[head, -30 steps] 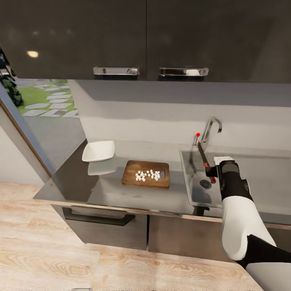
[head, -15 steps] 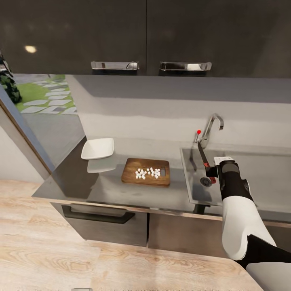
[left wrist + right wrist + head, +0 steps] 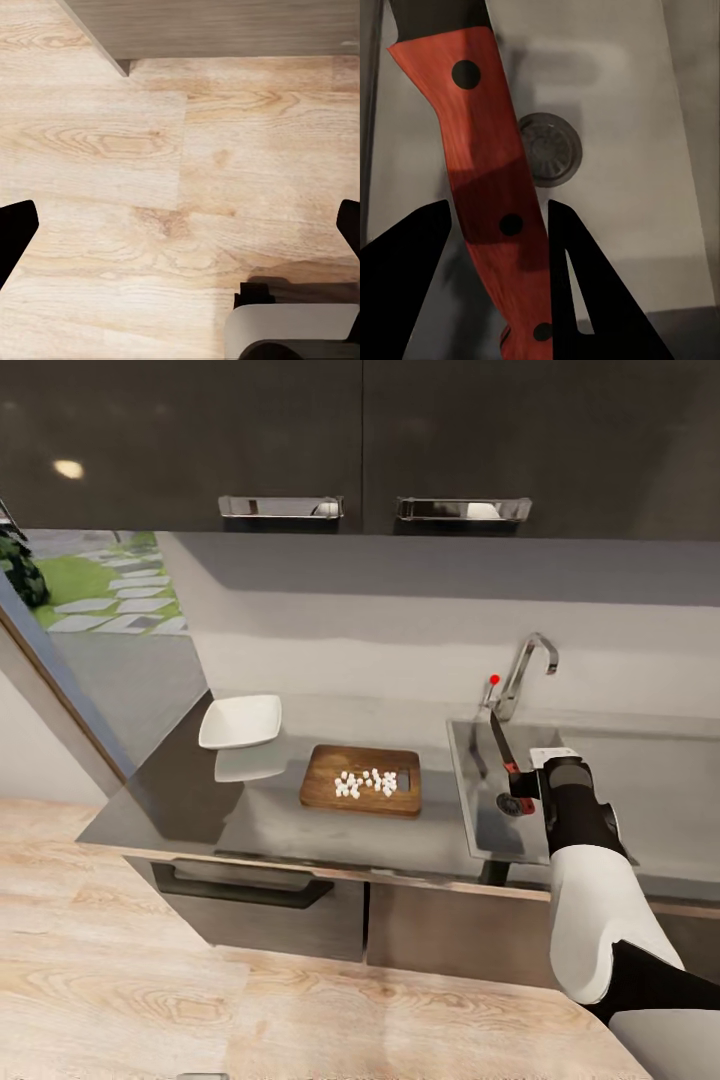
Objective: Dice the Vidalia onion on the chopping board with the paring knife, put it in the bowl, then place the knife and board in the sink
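From the head camera, our right fingers (image 3: 519, 792) grip the paring knife (image 3: 500, 743) over the sink (image 3: 480, 830); diced onion (image 3: 364, 783) sits on the chopping board (image 3: 330, 785), the bowl (image 3: 241, 721) far-left on the counter (image 3: 300, 830). Our left fingers (image 3: 16, 225) spread apart above wooden floor (image 3: 150, 165). Right wrist: red handle (image 3: 491, 187) clamped above the drain (image 3: 551, 150).

Many tiny white cubes of diced Vidalia onion (image 3: 365, 783) are lying clustered on the dark brown wooden chopping board (image 3: 334, 803), which is sitting flat on the glossy grey countertop (image 3: 300, 835). The shallow white squarish bowl (image 3: 241, 721) is standing empty left of it. The red-handled paring knife (image 3: 491, 187) is hanging above the grey steel sink (image 3: 480, 830), blade tilted up.
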